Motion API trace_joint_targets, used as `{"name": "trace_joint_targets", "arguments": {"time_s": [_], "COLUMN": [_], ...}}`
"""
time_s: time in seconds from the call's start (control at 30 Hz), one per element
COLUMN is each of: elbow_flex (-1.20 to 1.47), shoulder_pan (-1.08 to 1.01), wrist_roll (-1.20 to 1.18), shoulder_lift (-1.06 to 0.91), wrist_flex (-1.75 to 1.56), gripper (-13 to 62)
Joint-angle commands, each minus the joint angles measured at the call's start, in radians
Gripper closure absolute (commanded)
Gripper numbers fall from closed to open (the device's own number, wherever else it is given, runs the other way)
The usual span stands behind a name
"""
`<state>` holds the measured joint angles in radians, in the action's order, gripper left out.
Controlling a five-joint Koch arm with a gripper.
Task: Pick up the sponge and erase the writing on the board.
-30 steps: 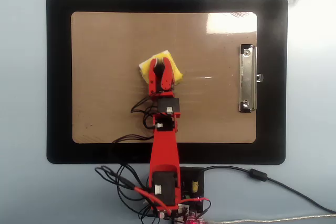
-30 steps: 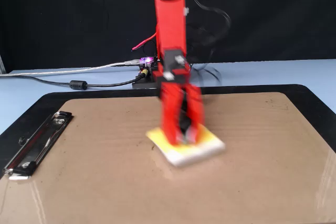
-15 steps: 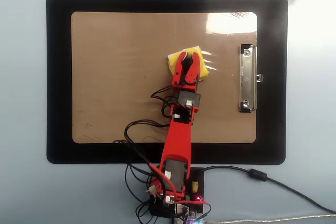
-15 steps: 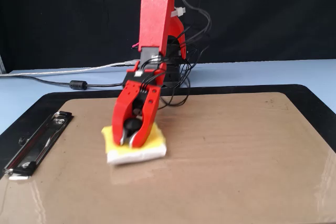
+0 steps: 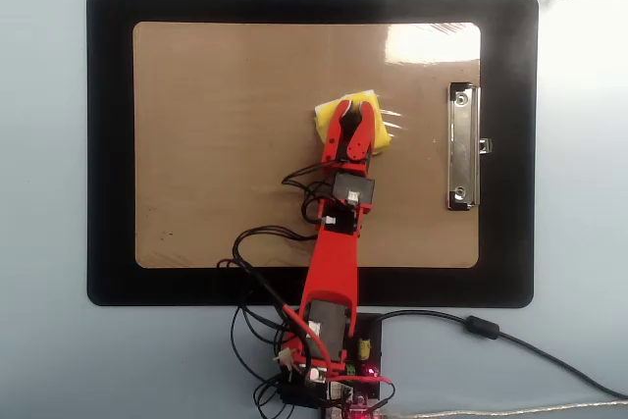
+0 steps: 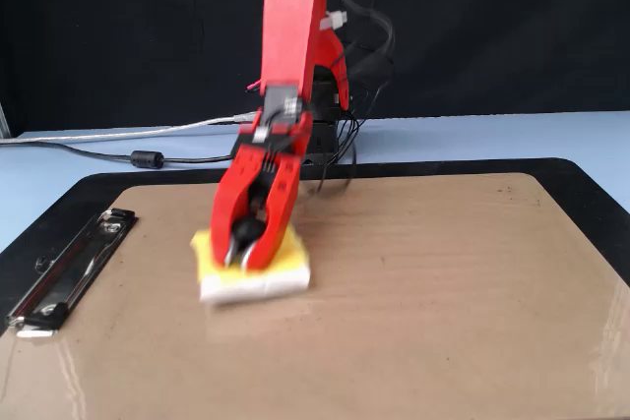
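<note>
Jaws of the red gripper (image 5: 354, 117) (image 6: 243, 255) are closed on the black knob of the sponge (image 5: 370, 105) (image 6: 283, 265), which sits directly beneath them and pressed flat on the board (image 5: 216, 144) (image 6: 443, 302). One sponge is in view: a small square block, yellow and soft-looking on top with a white layer below, as the fixed view shows. One board lies under it, a glossy tan-brown rectangle catching a bright glare. Its single silver metal clip (image 5: 463, 146) (image 6: 67, 277) is to the right of the jaws in the overhead view, well apart from them. One black mat (image 5: 108, 144) (image 6: 69, 194) with rounded corners frames the board, resting on a pale blue surface (image 5: 44, 193). No writing can be made out around the jaws.
</note>
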<state>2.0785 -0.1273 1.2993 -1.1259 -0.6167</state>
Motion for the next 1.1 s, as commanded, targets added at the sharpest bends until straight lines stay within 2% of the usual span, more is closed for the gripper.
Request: {"name": "trace_joint_targets", "arguments": {"time_s": [0.0, 0.07, 0.13, 0.33, 0.57, 0.83, 1.07], "elbow_flex": [-0.11, -0.196, -0.147, 0.192, 0.19, 0.272, 0.279], "shoulder_pan": [-0.002, -0.003, -0.003, 0.118, 0.324, 0.699, 0.879], "wrist_roll": [-0.002, -0.002, 0.0, 0.006, 0.051, 0.344, 0.477], "shoulder_lift": [0.11, 0.172, 0.181, -0.026, -0.176, -0.468, -0.503], "wrist_flex": [-0.006, -0.006, -0.012, -0.129, -0.04, 0.126, 0.183], "gripper": [57.4, 57.4, 57.4, 57.4, 57.4, 57.4, 57.4]}}
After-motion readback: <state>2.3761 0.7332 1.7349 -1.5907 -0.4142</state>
